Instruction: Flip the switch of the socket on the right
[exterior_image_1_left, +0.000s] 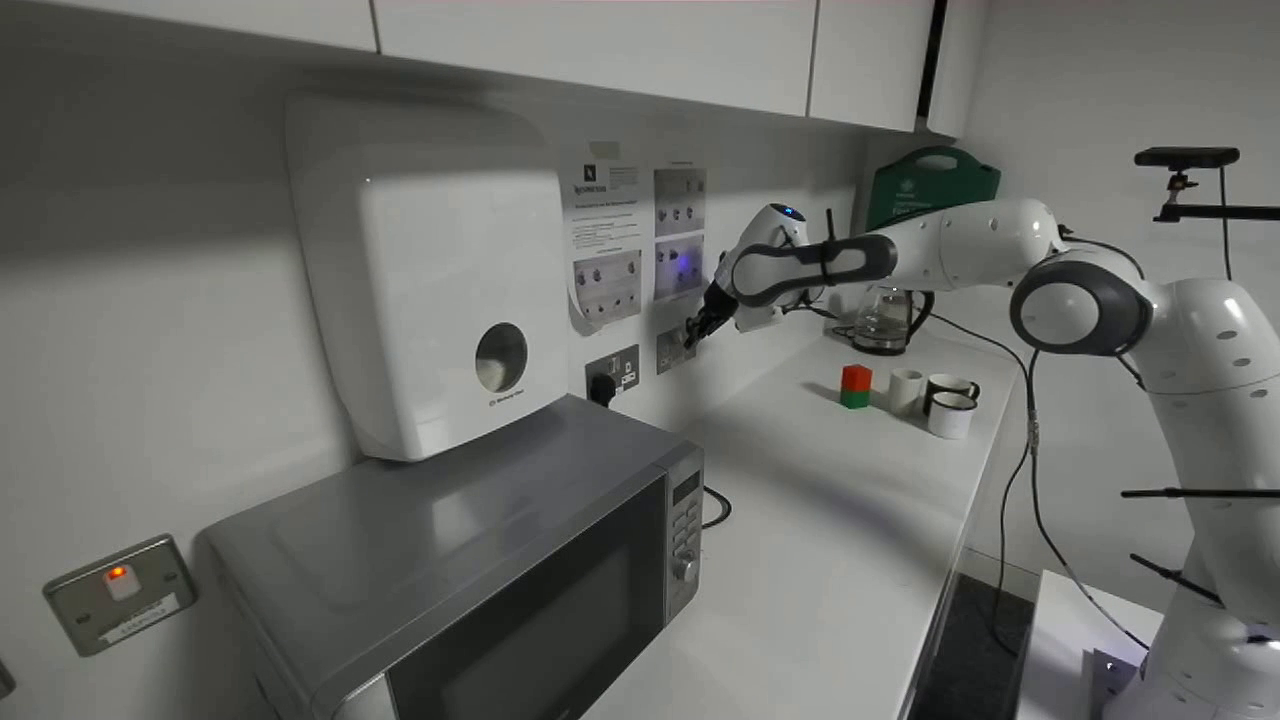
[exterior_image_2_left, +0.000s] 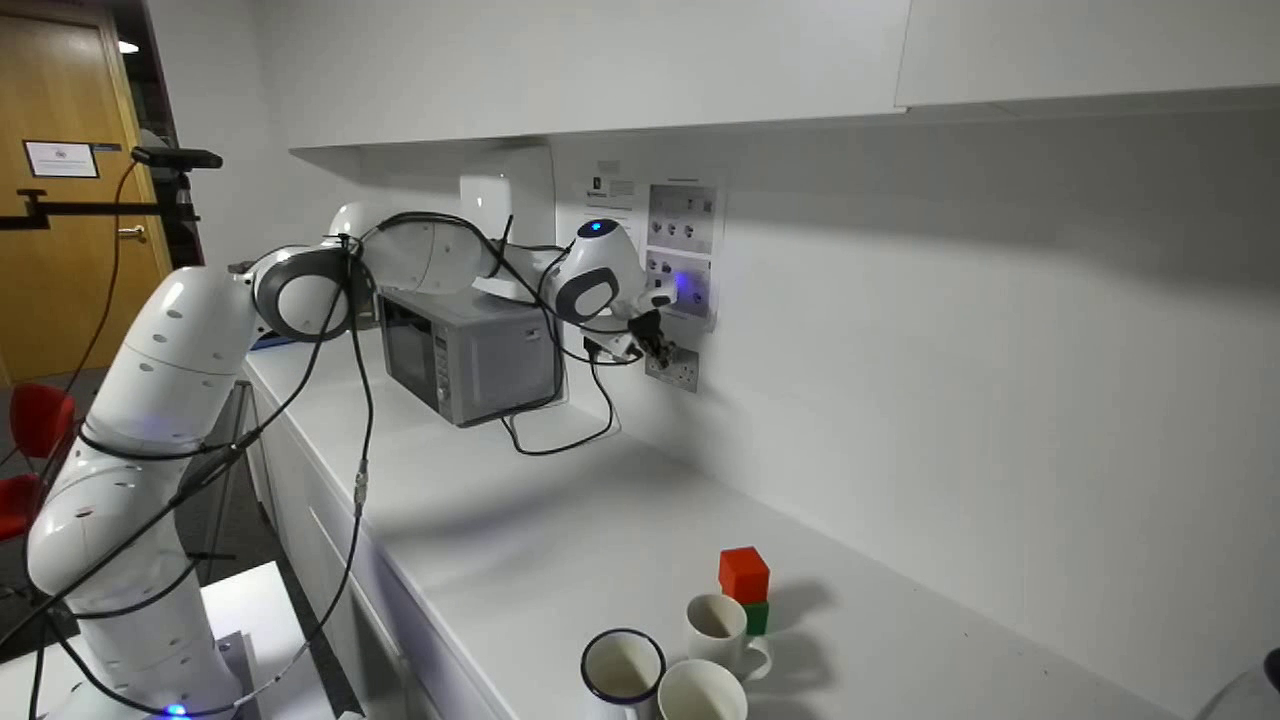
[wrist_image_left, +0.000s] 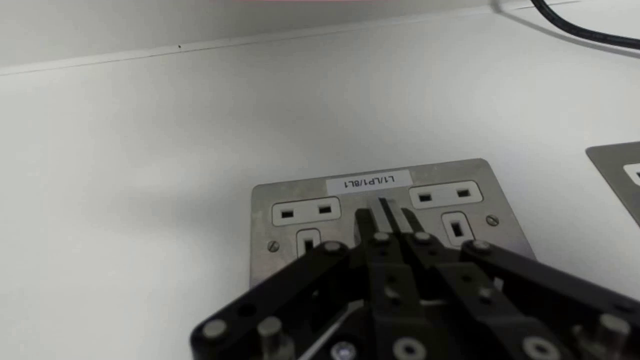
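One microwave (exterior_image_1_left: 480, 550) stands nearest in an exterior view, at the near end of the white counter (exterior_image_1_left: 800, 520). Above its rear edge, a white dispenser (exterior_image_1_left: 430, 270) with a round window is mounted on the wall (exterior_image_1_left: 240, 380). Farther along, a metal outlet plate (exterior_image_1_left: 613, 366) carries a black plug (exterior_image_1_left: 601, 388); printed sheets (exterior_image_1_left: 607, 215) hang above it. The gripper (wrist_image_left: 384, 201) is found with its fingers (wrist_image_left: 378, 216) drawn together, a thin dark line between the tips. The socket (wrist_image_left: 349, 203), a metal double plate with white pin-hole inserts, is the right-hand plate of the pair in an exterior view, just beyond the plugged one. In the wrist view it lies directly behind the fingertips, which cross its middle; the gripper hides the part lowest in that view. Contact between tips and plate cannot be determined.
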